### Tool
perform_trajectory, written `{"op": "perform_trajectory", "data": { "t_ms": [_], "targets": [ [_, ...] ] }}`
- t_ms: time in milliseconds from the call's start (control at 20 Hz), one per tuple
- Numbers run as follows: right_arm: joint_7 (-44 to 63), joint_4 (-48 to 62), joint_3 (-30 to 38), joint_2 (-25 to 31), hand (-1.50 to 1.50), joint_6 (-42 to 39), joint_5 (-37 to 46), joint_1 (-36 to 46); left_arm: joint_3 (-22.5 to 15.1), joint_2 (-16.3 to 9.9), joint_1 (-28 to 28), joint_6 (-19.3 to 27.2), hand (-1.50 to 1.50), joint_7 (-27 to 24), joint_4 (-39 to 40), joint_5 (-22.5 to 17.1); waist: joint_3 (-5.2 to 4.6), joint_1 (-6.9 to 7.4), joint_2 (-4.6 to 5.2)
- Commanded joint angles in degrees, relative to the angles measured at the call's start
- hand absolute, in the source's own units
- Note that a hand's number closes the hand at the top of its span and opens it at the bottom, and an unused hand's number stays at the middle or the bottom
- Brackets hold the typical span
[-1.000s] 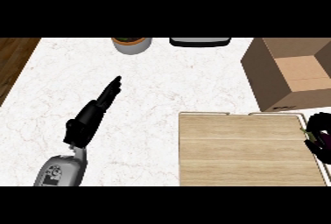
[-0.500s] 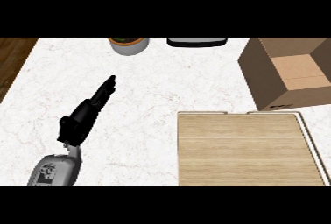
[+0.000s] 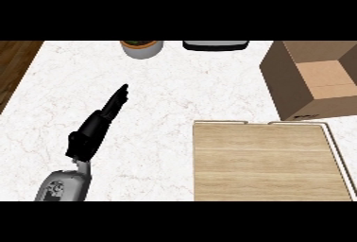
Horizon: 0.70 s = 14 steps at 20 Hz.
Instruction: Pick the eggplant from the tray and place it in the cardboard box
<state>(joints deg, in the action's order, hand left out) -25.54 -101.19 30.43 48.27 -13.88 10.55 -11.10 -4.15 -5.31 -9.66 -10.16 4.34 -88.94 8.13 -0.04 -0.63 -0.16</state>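
Head view, looking steeply down on the white marble-patterned counter top (image 3: pixel 160 94).

Left hand (image 3: pixel 94 130): black, on a grey forearm that is entering from the lower left edge. It is lying over the bare counter with fingers (image 3: pixel 118 97) straight and extended toward the upper right, released, grasping nothing. It is sitting well apart from the tray and the box.

Right hand: not showing anywhere in this view, so its state cannot be told.

Light wooden rectangular tray with a pale metal rim (image 3: pixel 268 163): occupying the lower right of the counter, its surface showing only wood grain. The eggplant is not showing in the view, neither on the tray nor in the visible part of the box; its location cannot be told.

Brown open-topped cardboard box (image 3: pixel 314 80): standing just beyond the tray's far right corner, near the right edge, flaps open, inner floor partly showing.

Far edge of counter: a small round grey pot (image 3: pixel 141 48) at upper centre-left, and a dark flat-fronted object (image 3: pixel 215 45) just to its right, both cut by the frame.
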Motion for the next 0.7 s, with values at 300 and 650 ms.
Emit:
{"op": "perform_trajectory", "data": {
  "t_ms": [300,650],
  "targets": [
    [11.3,9.5,-3.2,2.1,1.50,-1.4,3.2,17.6,1.0,-0.5,-2.4,-2.4,0.00,1.0,0.3,-1.0,0.03,1.18,0.26],
    [11.5,21.2,-10.4,0.4,1.50,-0.7,6.5,30.2,-1.2,1.7,-1.0,-0.9,0.00,0.9,-0.3,1.2,0.05,1.63,0.31]
  ]
}}
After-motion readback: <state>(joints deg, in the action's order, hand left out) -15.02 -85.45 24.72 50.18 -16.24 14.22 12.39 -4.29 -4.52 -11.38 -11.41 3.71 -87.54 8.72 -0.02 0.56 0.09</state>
